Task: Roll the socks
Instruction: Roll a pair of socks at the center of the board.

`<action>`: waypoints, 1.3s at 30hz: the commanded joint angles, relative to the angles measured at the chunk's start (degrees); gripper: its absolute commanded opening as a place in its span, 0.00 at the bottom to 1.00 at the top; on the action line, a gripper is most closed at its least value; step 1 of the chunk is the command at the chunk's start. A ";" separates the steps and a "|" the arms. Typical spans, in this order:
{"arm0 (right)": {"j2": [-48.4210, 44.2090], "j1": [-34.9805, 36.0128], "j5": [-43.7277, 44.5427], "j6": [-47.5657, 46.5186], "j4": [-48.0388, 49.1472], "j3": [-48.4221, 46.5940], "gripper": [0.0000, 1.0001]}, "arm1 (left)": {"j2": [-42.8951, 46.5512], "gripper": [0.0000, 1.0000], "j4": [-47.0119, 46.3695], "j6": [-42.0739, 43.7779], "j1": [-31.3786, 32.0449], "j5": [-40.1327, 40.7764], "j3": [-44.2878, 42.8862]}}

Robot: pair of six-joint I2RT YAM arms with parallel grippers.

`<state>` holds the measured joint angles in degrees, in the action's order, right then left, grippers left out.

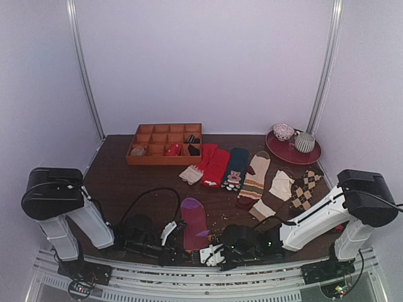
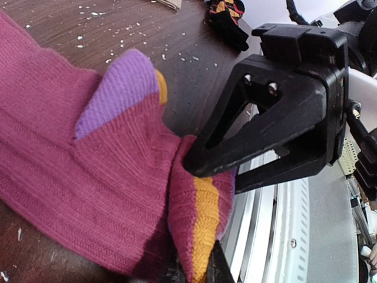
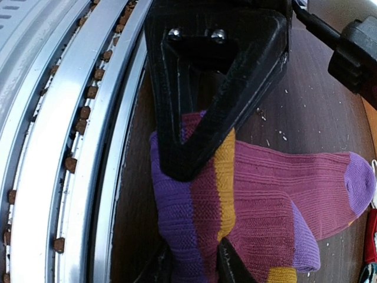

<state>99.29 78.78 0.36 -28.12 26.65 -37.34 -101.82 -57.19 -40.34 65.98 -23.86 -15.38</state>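
Magenta socks (image 1: 194,223) at the near edge of the table (image 1: 119,182), the cuff held from both sides.

Both arms are folded low, with the forearms close to the table and the wrists turned inward toward each other. The left gripper (image 2: 197,218) is clamped on the striped cuff, which stands folded up between its fingers. The right gripper (image 3: 188,221) pinches the same cuff just beside it. There are two magenta socks, lying flat one on top of the other, the upper one's purple toe pointing to the far side. Beyond it lie the other socks (image 1: 255,179) in an overlapping row, at least five. One wooden tray (image 1: 164,161) stands far left. One red plate (image 1: 289,153) far right carries one bowl (image 1: 283,131) and one cup (image 1: 305,143).
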 commanded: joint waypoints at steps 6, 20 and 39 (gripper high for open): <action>4.06 -1.14 -5.77 10.25 -12.56 -3.82 0.08 | 5.97 0.51 24.37 7.89 0.56 7.20 0.89; 11.38 -12.97 -38.88 32.23 -33.80 -11.82 0.09 | 34.91 0.98 22.70 26.26 9.25 33.90 6.84; 18.03 -19.40 -45.38 34.45 -35.72 -13.13 0.09 | 10.62 0.74 0.96 39.05 9.87 22.37 1.45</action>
<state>112.14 59.05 -50.68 6.22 6.24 -54.50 -87.57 -48.14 -2.79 75.50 1.56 -11.88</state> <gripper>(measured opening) 0.123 0.775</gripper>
